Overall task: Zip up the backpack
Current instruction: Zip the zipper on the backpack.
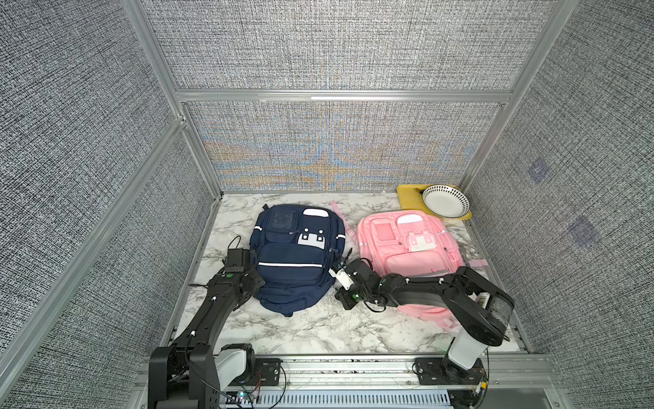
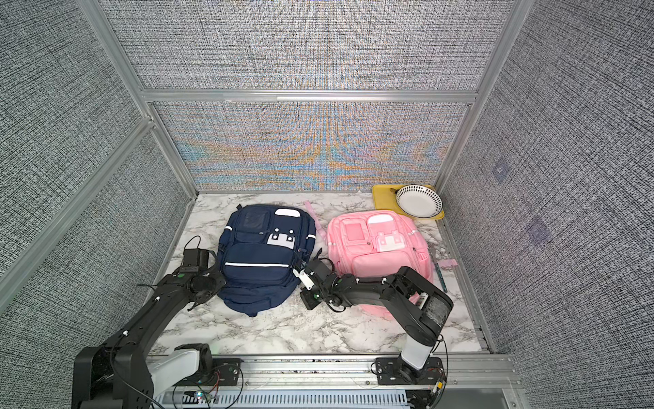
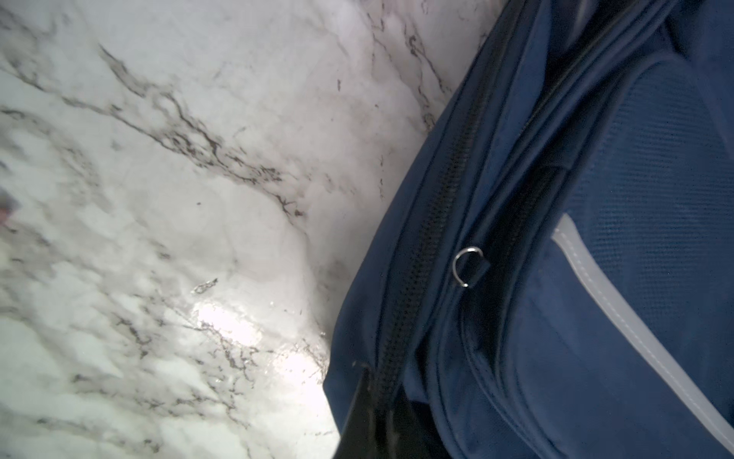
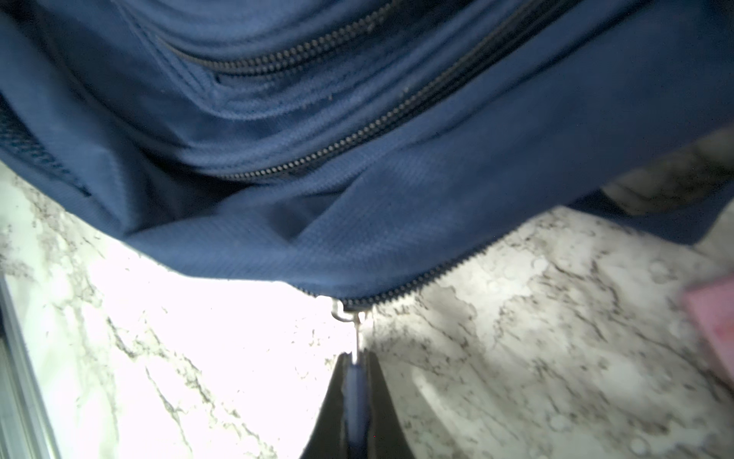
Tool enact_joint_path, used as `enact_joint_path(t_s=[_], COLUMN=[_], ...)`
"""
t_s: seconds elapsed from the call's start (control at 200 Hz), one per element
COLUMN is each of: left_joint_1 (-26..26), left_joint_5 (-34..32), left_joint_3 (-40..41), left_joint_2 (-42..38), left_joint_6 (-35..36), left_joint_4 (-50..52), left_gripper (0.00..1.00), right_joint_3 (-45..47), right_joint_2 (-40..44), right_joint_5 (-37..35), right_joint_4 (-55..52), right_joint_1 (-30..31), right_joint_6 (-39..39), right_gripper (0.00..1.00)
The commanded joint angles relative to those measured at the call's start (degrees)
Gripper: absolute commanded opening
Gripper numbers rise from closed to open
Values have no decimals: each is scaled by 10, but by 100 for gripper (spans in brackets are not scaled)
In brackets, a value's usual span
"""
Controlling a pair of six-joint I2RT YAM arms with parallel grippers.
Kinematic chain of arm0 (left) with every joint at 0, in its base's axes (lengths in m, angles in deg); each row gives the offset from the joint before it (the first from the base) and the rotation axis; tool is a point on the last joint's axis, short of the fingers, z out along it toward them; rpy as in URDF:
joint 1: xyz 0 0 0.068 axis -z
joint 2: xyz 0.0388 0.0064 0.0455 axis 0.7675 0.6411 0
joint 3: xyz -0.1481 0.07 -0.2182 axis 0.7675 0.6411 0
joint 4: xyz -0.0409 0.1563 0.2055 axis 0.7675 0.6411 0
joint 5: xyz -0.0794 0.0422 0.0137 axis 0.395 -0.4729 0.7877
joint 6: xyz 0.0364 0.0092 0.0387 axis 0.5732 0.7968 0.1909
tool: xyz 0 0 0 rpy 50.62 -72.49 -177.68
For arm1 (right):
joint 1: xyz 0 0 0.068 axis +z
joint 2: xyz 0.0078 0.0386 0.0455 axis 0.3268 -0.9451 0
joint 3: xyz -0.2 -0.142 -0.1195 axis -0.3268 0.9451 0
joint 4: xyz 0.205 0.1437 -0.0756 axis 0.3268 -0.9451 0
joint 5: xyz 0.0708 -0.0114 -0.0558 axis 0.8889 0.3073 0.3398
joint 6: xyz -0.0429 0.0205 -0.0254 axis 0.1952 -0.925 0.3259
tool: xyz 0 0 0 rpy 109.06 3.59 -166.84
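Your navy fabric backpack (image 1: 293, 258) lies face-up on the left half of the marble desk (image 1: 300, 329), long axis running near edge to far edge, with your right claw (image 1: 333, 270) clamped on its blue zipper pull (image 4: 355, 377) and your left claw (image 3: 371, 393) closed together at its left flank.

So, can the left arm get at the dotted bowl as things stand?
Probably not: the dotted bowl sits in the far right corner beyond the pink backpack, and the left gripper is shut on the navy backpack.
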Motion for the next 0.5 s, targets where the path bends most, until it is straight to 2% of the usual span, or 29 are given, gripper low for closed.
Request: enact_joint_path(t_s=[0.0, 0.215, 0.315, 0.495], left_joint_1=[-3, 1, 17, 99], left_joint_5=[-15, 53, 81, 60], left_joint_3=[2, 51, 72, 82], left_joint_2=[-22, -127, -172, -224], left_joint_6=[7, -23, -64, -125], left_joint_4=[-4, 17, 41, 81], left_gripper=[16, 44, 46, 48], right_joint_3=[-11, -29, -31, -32], right_joint_2=[-8, -29, -33, -41], right_joint_5=[-16, -11, -13, -15], right_joint_4=[-12, 4, 11, 14], right_joint_1=[8, 27, 29, 29], right_joint_6=[-20, -27, -28, -21], right_gripper=[0, 0, 0, 0])
